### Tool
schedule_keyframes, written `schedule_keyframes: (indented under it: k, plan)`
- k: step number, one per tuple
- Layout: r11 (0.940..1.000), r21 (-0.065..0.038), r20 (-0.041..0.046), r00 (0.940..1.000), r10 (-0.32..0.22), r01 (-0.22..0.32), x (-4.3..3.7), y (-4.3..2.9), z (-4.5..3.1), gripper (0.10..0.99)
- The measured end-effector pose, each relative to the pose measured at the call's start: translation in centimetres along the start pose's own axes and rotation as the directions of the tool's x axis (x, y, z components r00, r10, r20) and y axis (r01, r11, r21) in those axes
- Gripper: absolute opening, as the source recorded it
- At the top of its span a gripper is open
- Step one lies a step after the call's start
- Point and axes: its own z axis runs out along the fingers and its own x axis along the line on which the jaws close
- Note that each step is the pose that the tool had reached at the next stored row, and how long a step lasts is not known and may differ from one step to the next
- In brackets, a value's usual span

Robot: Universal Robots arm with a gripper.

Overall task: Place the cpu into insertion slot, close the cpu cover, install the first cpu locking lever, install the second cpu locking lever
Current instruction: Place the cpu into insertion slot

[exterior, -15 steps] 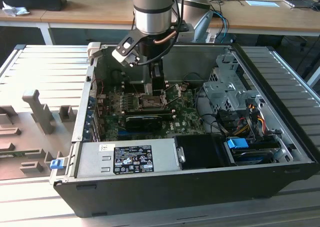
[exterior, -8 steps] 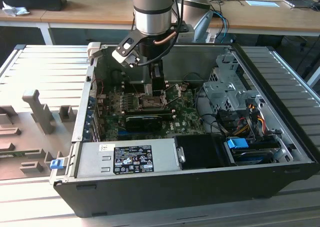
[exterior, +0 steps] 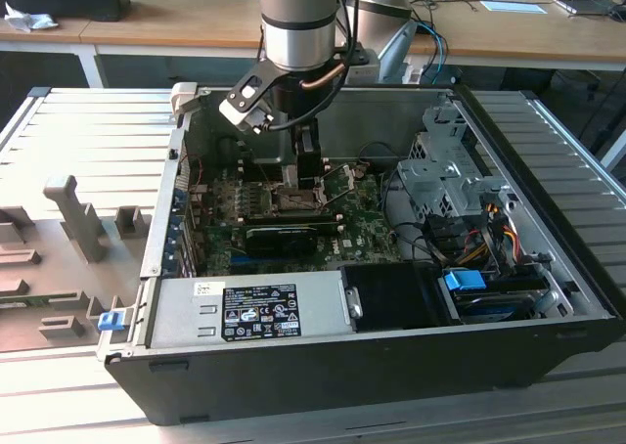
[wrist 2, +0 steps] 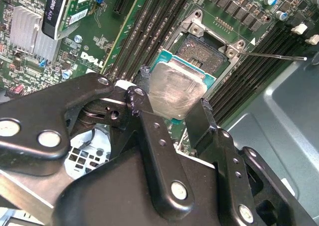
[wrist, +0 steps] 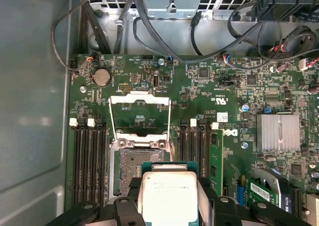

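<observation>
Tool [wrist 2: 174, 95] clamps cpu [wrist 2: 175, 86] by edges, over open insertion slot [wrist 2: 202, 49].

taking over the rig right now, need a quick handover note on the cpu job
gripper: shut on the thin pale silver-grey square cpu, held partly over the slot, not seated.
insertion slot, square socket with dark brownish-gold centre and silver frame: empty, uncovered.
cpu cover, thin windowed metal plate: open, tipped back from the slot.
locking levers, thin wire rods: both unlatched.
done: cpu in grasp. left: seating, cover, both levers.
</observation>
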Motion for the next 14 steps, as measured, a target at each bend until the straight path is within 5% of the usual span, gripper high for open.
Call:
schedule_keyframes:
  k: [14]
  plan:
    - [1.0000, 0.000, 0.0001, 1.0000, 0.003, -0.003, 0.28, -0.09, 0.26, 0.529]
